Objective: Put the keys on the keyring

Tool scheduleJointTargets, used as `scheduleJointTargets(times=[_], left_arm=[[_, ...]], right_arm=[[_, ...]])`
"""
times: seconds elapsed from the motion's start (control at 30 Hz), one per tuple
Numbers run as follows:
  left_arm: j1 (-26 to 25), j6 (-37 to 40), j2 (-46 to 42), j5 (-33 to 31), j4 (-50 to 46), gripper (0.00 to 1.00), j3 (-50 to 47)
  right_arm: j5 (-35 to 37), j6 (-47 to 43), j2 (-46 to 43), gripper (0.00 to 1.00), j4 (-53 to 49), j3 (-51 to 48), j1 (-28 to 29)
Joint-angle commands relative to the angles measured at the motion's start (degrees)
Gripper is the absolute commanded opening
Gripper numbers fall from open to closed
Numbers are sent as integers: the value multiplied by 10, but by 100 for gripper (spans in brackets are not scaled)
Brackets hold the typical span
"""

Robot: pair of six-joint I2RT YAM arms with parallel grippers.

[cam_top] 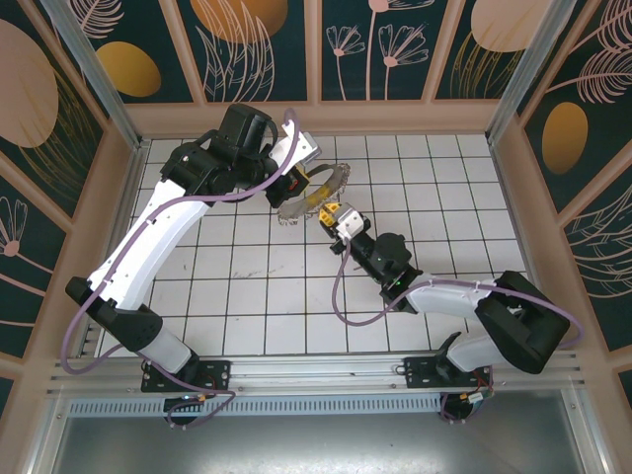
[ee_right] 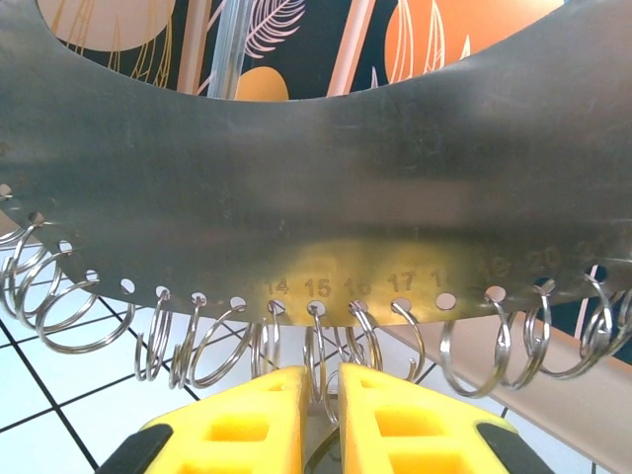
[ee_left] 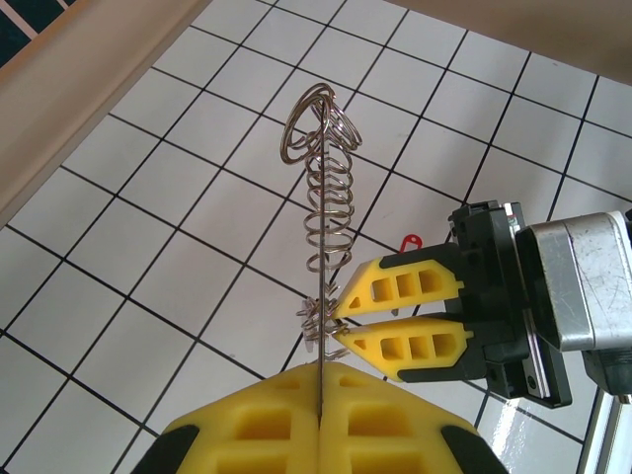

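Observation:
The keyring (ee_right: 316, 178) is a flat pale-grey metal band with numbered holes and a fringe of small split rings. My left gripper (ee_left: 321, 370) is shut on its edge and holds it upright above the tiles, so in the left wrist view the keyring (ee_left: 329, 197) stands edge-on. In the top view the keyring (cam_top: 314, 193) sits between both arms. My right gripper (ee_right: 321, 380) is nearly shut, its tips at the ring under hole 15, with split rings hanging low between the fingers. A small red tag (ee_left: 408, 240) peeks out behind the right gripper (ee_left: 341, 318).
White tiled table (cam_top: 257, 296) with a wooden rim (ee_left: 89, 109) to the left and painted panels behind. Purple cables trail along both arms. The two grippers (cam_top: 293, 188) (cam_top: 329, 212) stand a little apart at the table's back centre.

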Motion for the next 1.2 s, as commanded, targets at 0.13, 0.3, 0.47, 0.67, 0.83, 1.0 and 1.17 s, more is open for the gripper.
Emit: scheduleJointTargets(times=[0.13,0.3,0.47,0.67,0.83,1.0,1.17], left_arm=[[-4,-7,-17,0,16,0,6],[-4,-8,-16,4,17,0,8],[-4,-9,-15,5,18,0,8],[-4,-8,-15,5,18,0,9],[-4,-10,-14,7,18,0,9],[-4,-10,-15,6,18,0,9],[-4,-10,-16,4,18,0,7]], right_arm=[[-21,-3,-21,15,-7,-6,-11],[-37,-4,-17,13,-9,5,-15],[-48,-2,-7,13,-9,15,-15],[-48,0,4,13,2,22,-15],[-47,-1,16,14,13,29,-15],[-47,0,24,16,18,32,-15],[-43,4,22,15,31,28,-15]])
